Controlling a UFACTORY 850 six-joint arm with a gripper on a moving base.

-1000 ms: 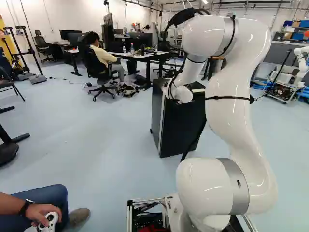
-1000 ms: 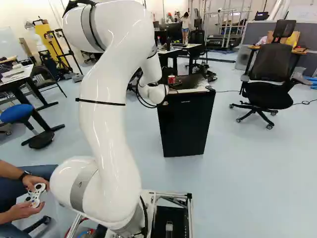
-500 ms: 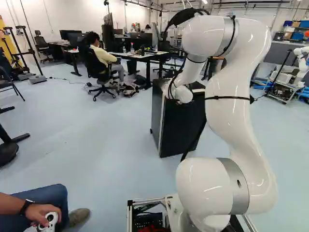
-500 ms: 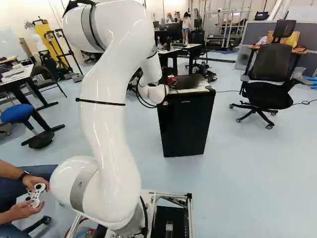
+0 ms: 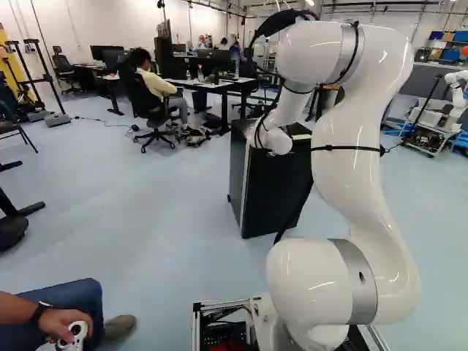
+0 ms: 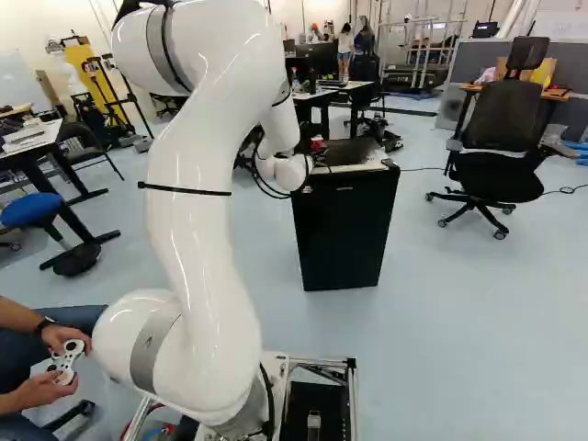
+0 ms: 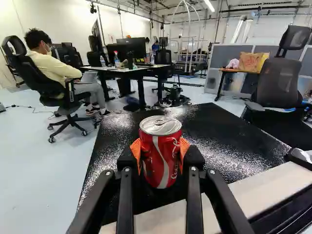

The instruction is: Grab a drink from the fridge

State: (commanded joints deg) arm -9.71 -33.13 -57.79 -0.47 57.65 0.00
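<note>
Over the black fridge, my hand, open just a can's width, clasps a red can, grab seemingly made, removal left.

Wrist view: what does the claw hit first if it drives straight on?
Likely the black fridge top: the claw looks slanted down at it, red can gripped. The can's base would probably touch first; I can't tell how much gap is under it.
</note>
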